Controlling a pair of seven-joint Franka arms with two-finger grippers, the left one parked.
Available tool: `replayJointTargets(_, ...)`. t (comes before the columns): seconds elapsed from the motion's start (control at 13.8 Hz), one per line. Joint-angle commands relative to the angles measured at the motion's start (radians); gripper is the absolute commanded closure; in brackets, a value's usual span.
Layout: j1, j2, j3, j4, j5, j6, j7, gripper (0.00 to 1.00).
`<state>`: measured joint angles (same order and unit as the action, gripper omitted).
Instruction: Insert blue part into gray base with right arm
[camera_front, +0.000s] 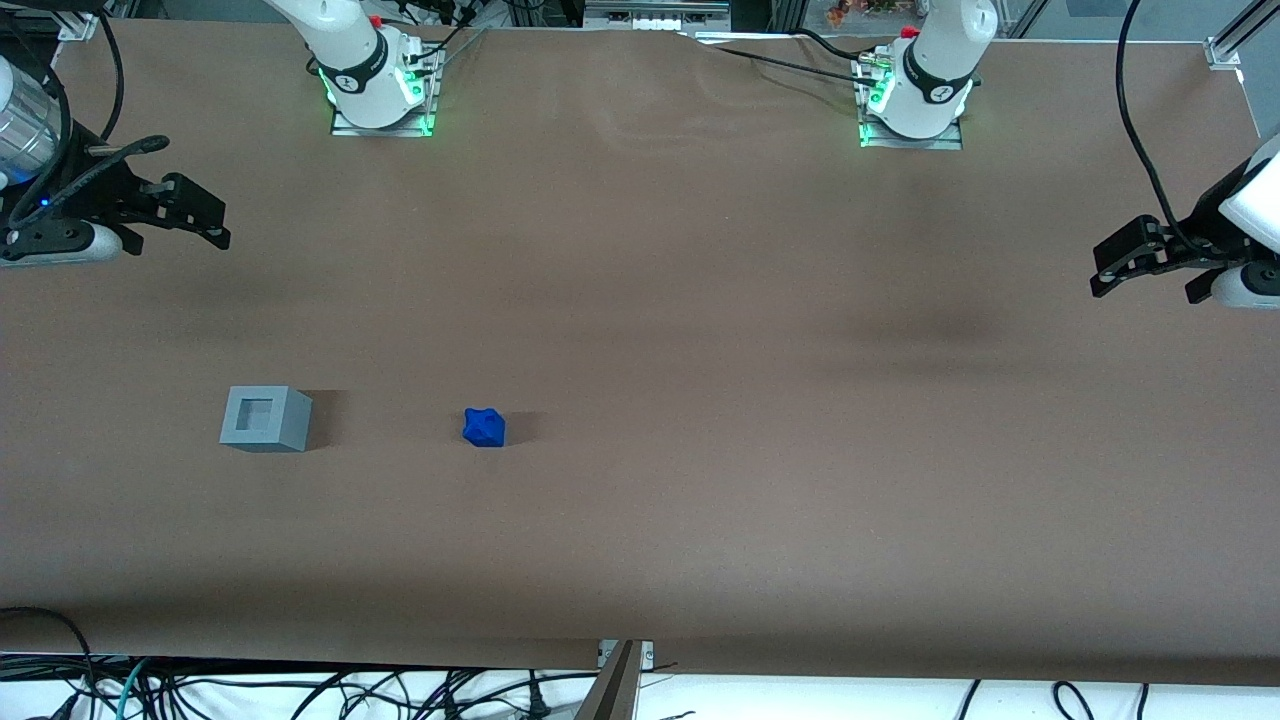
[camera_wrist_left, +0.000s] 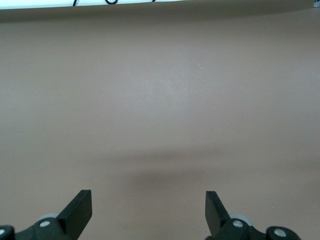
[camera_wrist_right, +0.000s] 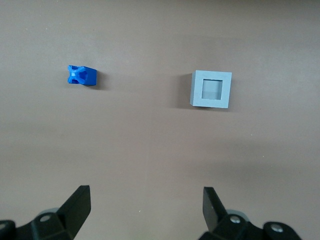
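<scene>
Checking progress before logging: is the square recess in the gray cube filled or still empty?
Empty. The light-gray plastic cube shows an open recess; the small bright-blue plastic piece lies apart beside it on the table. The right arm's black claw hovers open, farther from the camera.

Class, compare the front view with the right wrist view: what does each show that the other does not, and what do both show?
Only the front view shows the right arm itself, raised above the working arm's end of the table, farther from the camera than the gray base, along with both arm mounts and the cables at the table's edge.

Only the right wrist view looks straight down into the base's square recess and shows the claw open, holding nothing.

Both show the blue part lying apart from the gray base on the brown table.
</scene>
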<state>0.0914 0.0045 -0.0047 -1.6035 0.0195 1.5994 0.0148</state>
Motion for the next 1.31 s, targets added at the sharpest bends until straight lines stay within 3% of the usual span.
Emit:
replayJointTargets(0.0, -0.01, -0.008, 0.005, 0.01, -0.001, -0.024, -0.01, 0.01)
replayJointTargets(1.23, -0.01, 0.005, 0.005, 0.016, 0.0, -0.01, -0.019, 0.01)
